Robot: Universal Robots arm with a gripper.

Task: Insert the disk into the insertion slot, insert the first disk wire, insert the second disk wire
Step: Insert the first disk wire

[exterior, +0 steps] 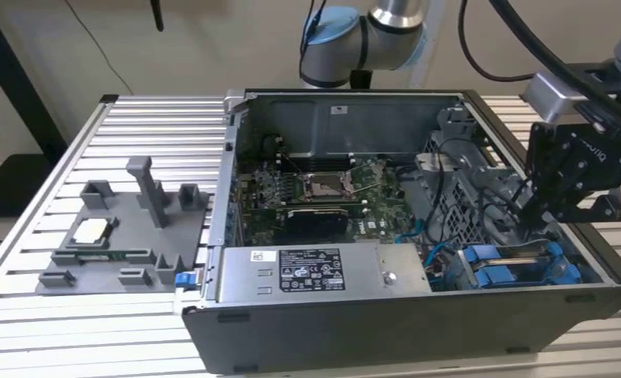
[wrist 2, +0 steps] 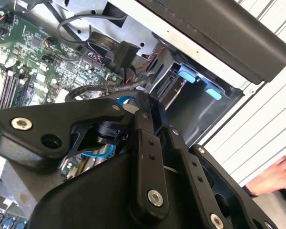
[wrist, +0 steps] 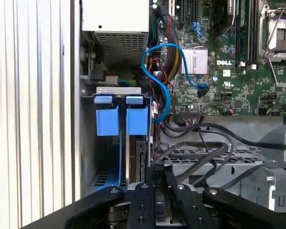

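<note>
The gripper (wrist: 161, 180) hangs inside the open computer case (exterior: 395, 335), its jaws drawn close together on what looks like the end of a black wire (wrist: 195, 145) that loops away over a perforated metal panel. The disk (wrist: 136, 125) stands on edge in the drive cage (wrist: 88, 143) just ahead of the jaws, seated in the slot nearer the motherboard (wrist: 229, 76), with its bright blue end tab at the end far from the jaws and its silvery edge running back toward them. A second blue carrier (wrist: 107, 121) sits in the neighbouring slot, just beside the disk. A light blue cable (wrist: 168, 71) curls beyond the disk, farther from the jaws, between cage and board; the board bears white lettering and a white sticker. The exterior view takes in the grey power supply box (exterior: 310, 272), well apart from the jaws toward the exterior view's left; it carries a black-and-white label whose print is too small to make out. That view also takes in a grey fixture tray (exterior: 132, 228) on the slatted table (exterior: 37, 303) outside the case, holding a small white-topped square part (exterior: 92, 230) and a green strip (exterior: 116, 254). The second wrist view looks past the jaws to the two blue end tabs in the cage; it also takes in a person's hand (wrist 2: 276, 176) over the table slats beyond the case wall, well apart from the jaws.
</note>
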